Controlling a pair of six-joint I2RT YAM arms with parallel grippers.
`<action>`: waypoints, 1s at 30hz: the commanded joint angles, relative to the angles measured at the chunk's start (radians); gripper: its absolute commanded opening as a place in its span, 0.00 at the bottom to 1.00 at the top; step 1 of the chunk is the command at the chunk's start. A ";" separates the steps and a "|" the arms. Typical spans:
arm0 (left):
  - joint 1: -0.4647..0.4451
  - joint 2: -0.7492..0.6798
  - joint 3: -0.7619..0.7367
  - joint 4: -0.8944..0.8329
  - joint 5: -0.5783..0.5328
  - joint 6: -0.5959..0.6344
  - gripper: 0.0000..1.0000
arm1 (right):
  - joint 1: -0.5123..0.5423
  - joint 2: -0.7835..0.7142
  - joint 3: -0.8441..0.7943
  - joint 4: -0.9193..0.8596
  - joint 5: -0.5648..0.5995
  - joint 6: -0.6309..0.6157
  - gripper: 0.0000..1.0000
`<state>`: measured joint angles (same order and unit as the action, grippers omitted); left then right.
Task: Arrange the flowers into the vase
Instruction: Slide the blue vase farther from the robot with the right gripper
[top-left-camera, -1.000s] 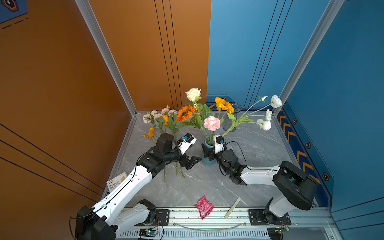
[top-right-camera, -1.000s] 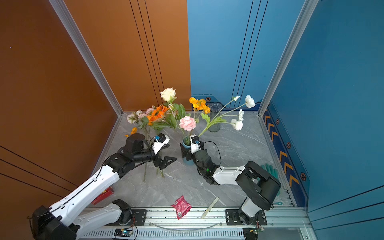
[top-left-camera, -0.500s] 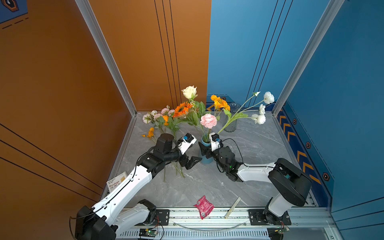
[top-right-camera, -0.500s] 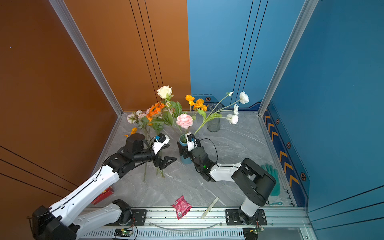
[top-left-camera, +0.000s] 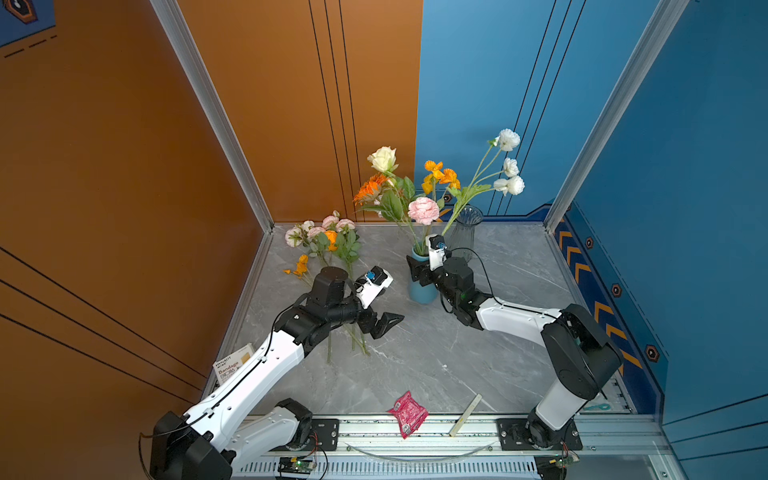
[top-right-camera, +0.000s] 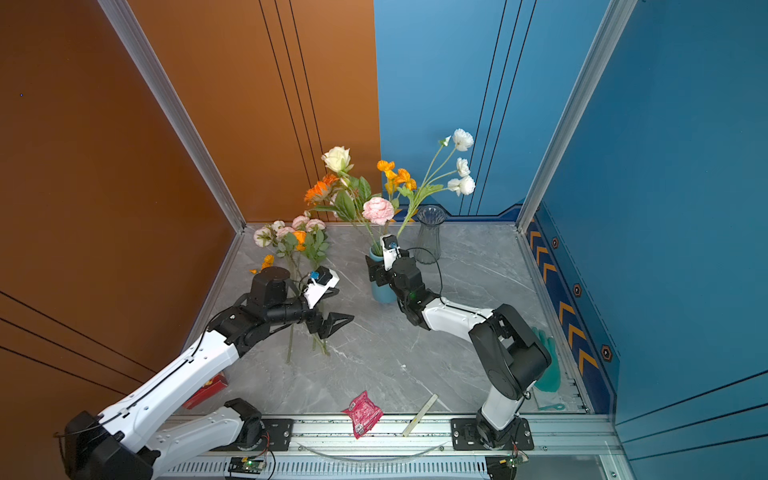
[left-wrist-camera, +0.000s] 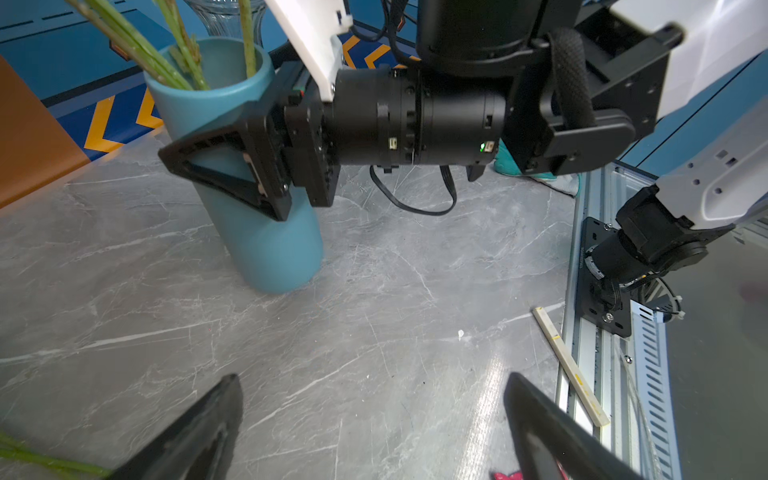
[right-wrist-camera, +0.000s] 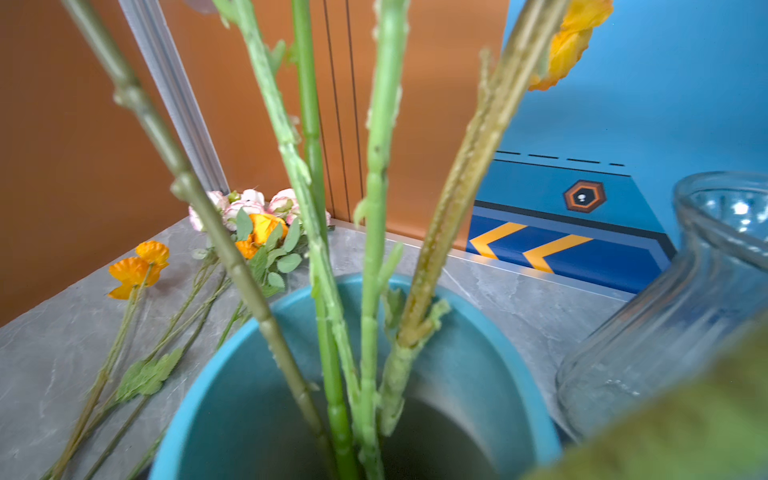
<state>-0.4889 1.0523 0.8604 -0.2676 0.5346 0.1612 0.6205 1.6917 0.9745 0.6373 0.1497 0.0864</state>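
Observation:
A blue vase (top-left-camera: 422, 293) stands mid-table with several flowers (top-left-camera: 423, 210) in it: pink, cream, orange and white blooms. My right gripper (top-left-camera: 417, 270) is shut on the vase's upper body, one finger (left-wrist-camera: 220, 166) across its front. In the right wrist view the green stems (right-wrist-camera: 374, 208) drop into the vase (right-wrist-camera: 469, 365). More flowers (top-left-camera: 328, 245) lie flat at the back left, pink and orange. My left gripper (top-left-camera: 384, 326) hangs open over their stem ends, with only bare table between its fingers (left-wrist-camera: 216, 415).
A clear glass vase (top-left-camera: 465, 232) stands just behind the blue one. A red packet (top-left-camera: 407, 413) and a pale stick (top-left-camera: 465, 415) lie by the front rail. A bandage box (top-left-camera: 232, 365) sits at the left edge, a green glove (top-right-camera: 548, 365) at the right.
The right gripper has shifted the blue vase a little, and its flowers have swung from leaning right to more upright. The left arm has not moved.

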 joint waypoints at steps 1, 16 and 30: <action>0.012 -0.005 0.026 -0.016 0.025 0.016 0.98 | -0.065 -0.158 0.063 0.046 -0.009 0.012 0.49; 0.012 0.018 0.030 0.007 0.118 -0.006 0.98 | -0.452 -0.323 -0.073 0.155 0.090 -0.085 0.47; 0.010 0.074 0.036 0.013 0.141 0.005 0.98 | -0.574 0.125 0.211 0.328 0.058 -0.088 0.47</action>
<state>-0.4843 1.1095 0.8669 -0.2584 0.6445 0.1604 0.0589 1.8217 1.0630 0.6968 0.2138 -0.0036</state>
